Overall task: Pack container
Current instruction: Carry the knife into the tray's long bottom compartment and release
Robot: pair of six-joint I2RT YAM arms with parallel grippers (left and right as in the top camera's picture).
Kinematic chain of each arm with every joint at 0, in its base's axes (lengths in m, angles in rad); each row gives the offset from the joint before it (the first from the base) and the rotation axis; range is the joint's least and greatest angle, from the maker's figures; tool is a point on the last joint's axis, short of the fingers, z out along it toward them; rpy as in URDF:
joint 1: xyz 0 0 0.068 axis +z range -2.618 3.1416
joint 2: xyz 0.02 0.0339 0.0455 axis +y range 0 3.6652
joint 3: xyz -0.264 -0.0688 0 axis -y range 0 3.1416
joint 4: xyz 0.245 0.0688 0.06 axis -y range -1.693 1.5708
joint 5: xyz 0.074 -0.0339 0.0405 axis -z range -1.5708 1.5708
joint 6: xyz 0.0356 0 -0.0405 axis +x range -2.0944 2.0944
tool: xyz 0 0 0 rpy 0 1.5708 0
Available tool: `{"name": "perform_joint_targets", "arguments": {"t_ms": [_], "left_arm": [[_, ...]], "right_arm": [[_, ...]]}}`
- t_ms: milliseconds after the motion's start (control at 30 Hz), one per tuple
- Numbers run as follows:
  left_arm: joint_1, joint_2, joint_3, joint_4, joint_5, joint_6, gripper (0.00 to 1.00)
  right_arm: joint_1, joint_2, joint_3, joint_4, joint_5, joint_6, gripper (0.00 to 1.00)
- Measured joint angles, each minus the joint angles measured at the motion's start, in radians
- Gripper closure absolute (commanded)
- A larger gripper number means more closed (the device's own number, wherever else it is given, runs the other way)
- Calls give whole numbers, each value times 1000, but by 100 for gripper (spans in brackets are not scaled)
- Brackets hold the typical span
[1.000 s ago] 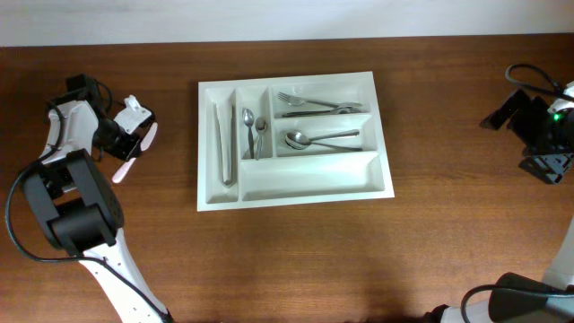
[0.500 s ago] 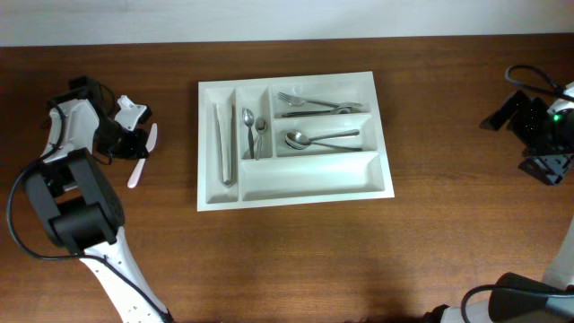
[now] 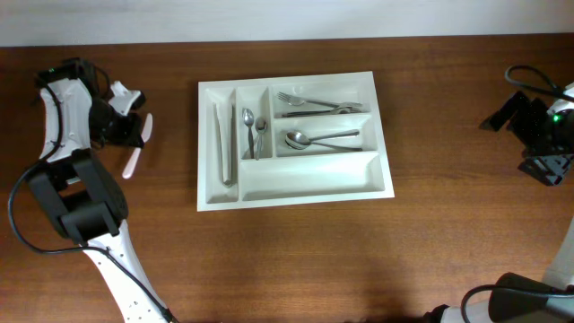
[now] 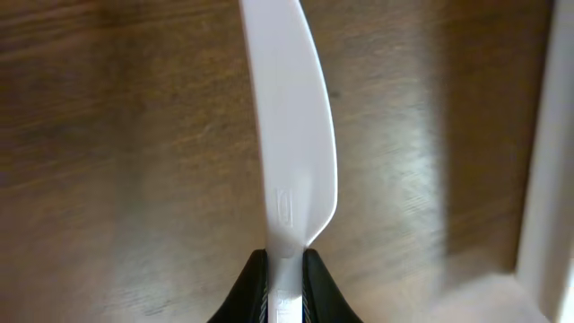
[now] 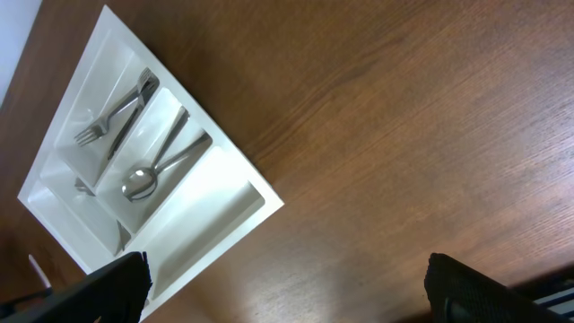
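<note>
The container (image 3: 314,176) is a white five-compartment tray at the table's middle; its rim also shows in the left wrist view (image 4: 547,179) and the tray shows in the right wrist view (image 5: 206,206). My left gripper (image 3: 126,133) is left of it, shut on the handle of a white plastic knife (image 3: 136,151). In the left wrist view the knife (image 4: 291,117) points away from the jaws (image 4: 285,278), above the wood. My right gripper (image 3: 541,135) is far right, open and empty, its fingers wide apart in the right wrist view (image 5: 287,296).
The tray holds metal forks (image 3: 314,103) in the top long compartment, spoons (image 3: 318,138) in the middle one, small spoons (image 3: 254,126) and long pale utensils (image 3: 222,144) in the two narrow ones. The bottom long compartment holds nothing. Cables lie at the right arm (image 3: 525,76).
My left gripper has risen a little with the white knife in it, and the knife has swung to a steeper angle. The right arm has not moved.
</note>
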Motion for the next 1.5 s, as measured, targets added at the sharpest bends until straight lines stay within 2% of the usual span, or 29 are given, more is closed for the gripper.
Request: {"name": "perform_joint_targets", "arguments": {"t_ms": [267, 600, 900, 1100, 1267, 1433, 1467, 1500], "left_arm": [[-58, 0, 177, -121, 20, 0, 98], [-349, -55, 221, -121, 46, 33, 98], [-668, -60, 222, -211, 61, 238, 98], [-825, -60, 222, -254, 60, 385, 98], [-894, -65, 181, -230, 46, 449, 98], [-897, -72, 59, -147, 27, 468, 98], [-896, -72, 33, -132, 24, 472, 96], [-895, -72, 10, -120, 21, 474, 88]], "right_arm": [[0, 0, 0, 0, 0, 1, 1], [0, 0, 0, 0, 0, 1, 1], [0, 0, 0, 0, 0, 0, 1], [0, 0, 0, 0, 0, 0, 1], [0, 0, 0, 0, 0, 1, 1], [0, 0, 0, 0, 0, 0, 1], [0, 0, 0, 0, 0, 0, 1], [0, 0, 0, 0, 0, 1, 1]]}}
